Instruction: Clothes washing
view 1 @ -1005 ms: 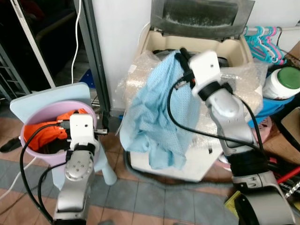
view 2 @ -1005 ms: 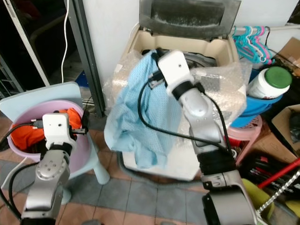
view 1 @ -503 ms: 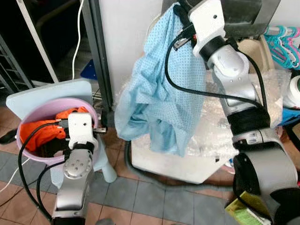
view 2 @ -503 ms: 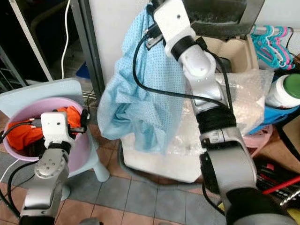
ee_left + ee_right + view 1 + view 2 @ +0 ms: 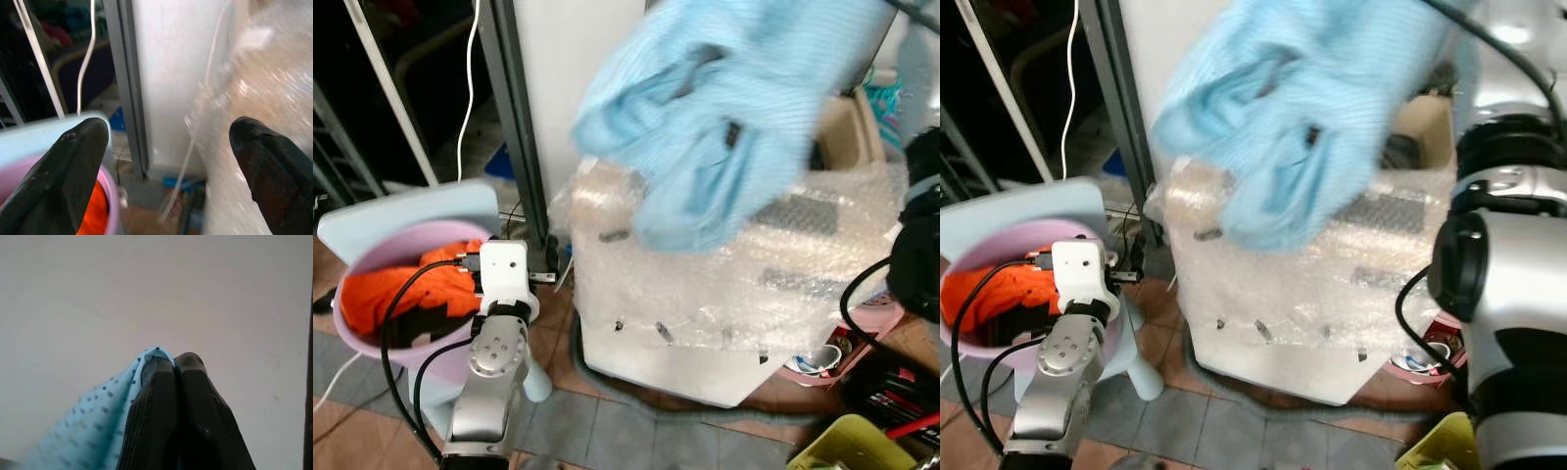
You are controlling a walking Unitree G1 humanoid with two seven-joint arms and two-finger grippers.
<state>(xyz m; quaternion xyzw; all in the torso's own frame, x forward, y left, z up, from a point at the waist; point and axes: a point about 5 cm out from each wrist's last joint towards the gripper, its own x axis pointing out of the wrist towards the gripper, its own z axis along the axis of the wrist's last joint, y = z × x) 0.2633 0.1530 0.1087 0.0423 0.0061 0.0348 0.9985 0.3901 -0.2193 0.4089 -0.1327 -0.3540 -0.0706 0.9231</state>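
The blue garment [image 5: 724,108], draped on the washer's rim a second ago, now swings blurred high above the washing machine [image 5: 705,323], pinched in the right tool [image 5: 173,363]; the left tool [image 5: 166,161] hangs apart beside the pink basin [image 5: 372,257]. Loading looks imminent.

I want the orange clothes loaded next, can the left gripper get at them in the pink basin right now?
Probably yes. The left gripper is open and empty beside the pink basin, and the orange clothes lie uncovered on top.
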